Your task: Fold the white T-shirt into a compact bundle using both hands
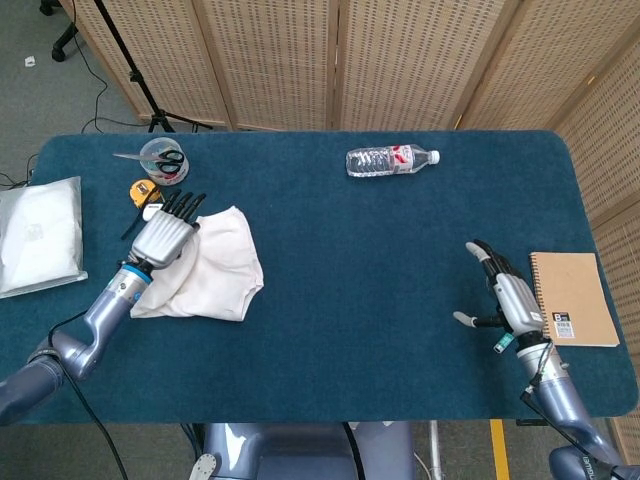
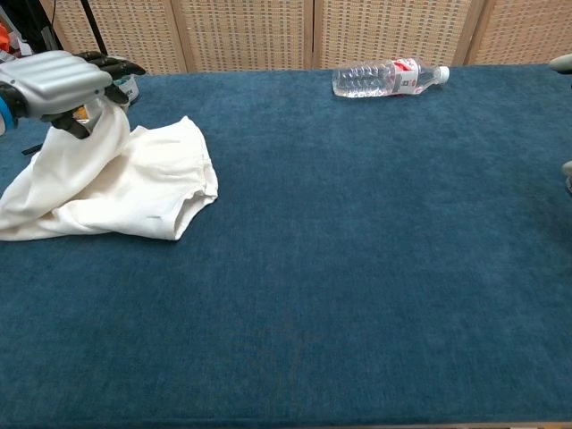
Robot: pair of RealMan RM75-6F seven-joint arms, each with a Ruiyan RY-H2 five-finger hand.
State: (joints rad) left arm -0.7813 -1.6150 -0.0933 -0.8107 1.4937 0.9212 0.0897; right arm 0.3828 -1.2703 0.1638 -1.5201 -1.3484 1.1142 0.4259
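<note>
The white T-shirt (image 1: pixel 215 268) (image 2: pixel 134 183) lies bunched on the left part of the blue table. My left hand (image 1: pixel 165 238) (image 2: pixel 67 80) holds one end of it lifted above the rest, with the cloth hanging from under the fingers in the chest view. My right hand (image 1: pixel 505 297) hovers far off at the table's right side, fingers spread, holding nothing. Only its fingertips (image 2: pixel 563 63) show at the chest view's right edge.
A water bottle (image 1: pixel 391 159) (image 2: pixel 389 77) lies at the back middle. A tin with scissors (image 1: pixel 163 160) (image 2: pixel 109 80) and a yellow tape measure (image 1: pixel 147 194) sit behind the shirt. A notebook (image 1: pixel 573 298) lies at the right edge, a white bag (image 1: pixel 40 235) at the left.
</note>
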